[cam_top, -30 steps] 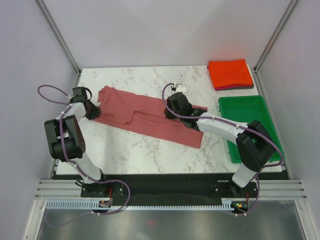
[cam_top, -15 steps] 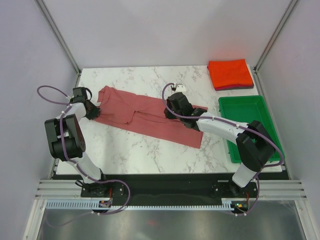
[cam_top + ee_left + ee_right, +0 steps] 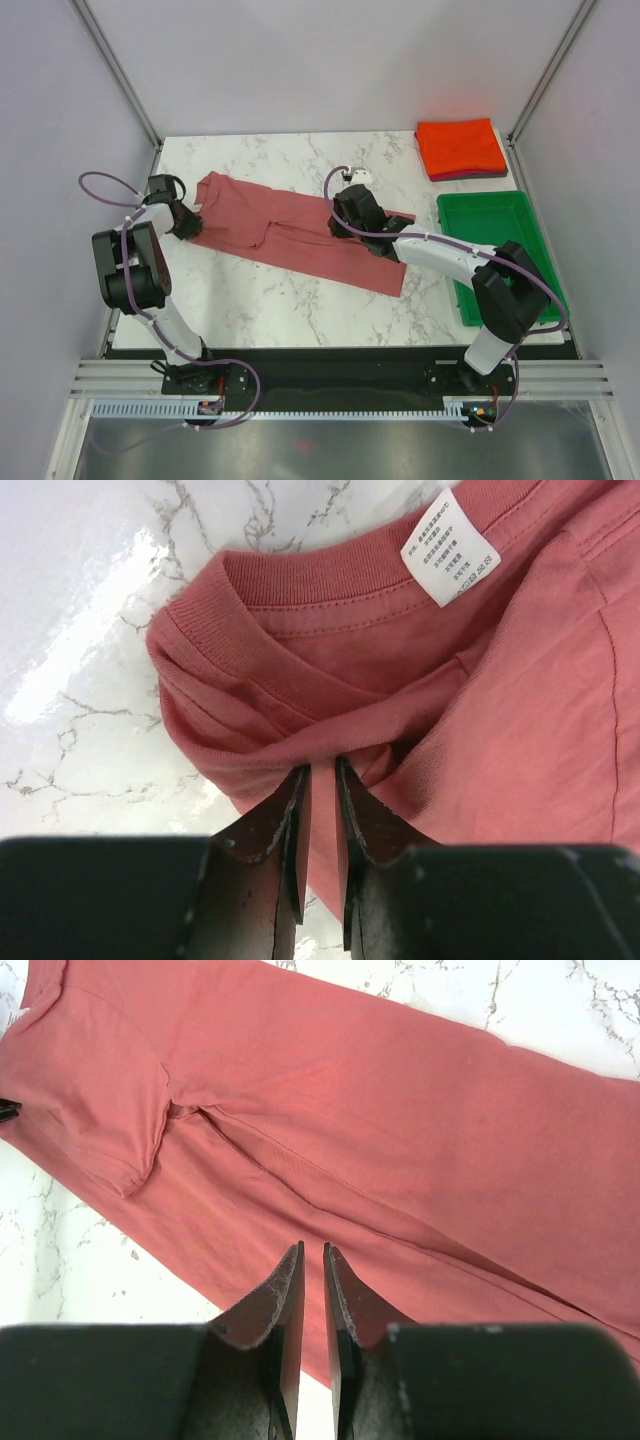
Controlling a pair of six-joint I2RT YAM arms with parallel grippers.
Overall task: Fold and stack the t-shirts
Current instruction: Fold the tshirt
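The dusty rose-red short-sleeved cotton t-shirt (image 3: 290, 235) lies spread out long and narrow across the middle of the white marble-patterned desk (image 3: 300, 300), slanting from the far left towards the near right. It already looks folded lengthwise, with a sleeve tucked onto the body. I expect it to handle as light, limp cloth that sags and creases wherever it is unsupported and drags easily on the smooth top. The doubled edges are the places to take it: the ribbed collar (image 3: 300, 580) and the hem. A pinch there gathers every layer.

At the collar end, the left gripper (image 3: 320, 770) has its jaws drawn to a narrow slit. Their tips are just over the cloth below the neckline, near the white care label (image 3: 452, 548), so I read it as not yet gripping the shirt. The right gripper (image 3: 312, 1250) sits over the middle of the shirt's width, about midway along. Its jaws are also almost together, held well above flat fabric. I see no cloth caught between them.

Well apart, at the far right corner, a bright orange-red t-shirt (image 3: 460, 147) lies folded square on a dark maroon folded t-shirt (image 3: 470, 177), of which only a sliver shows. Just nearer than that stack is a green plastic tray (image 3: 495, 250).
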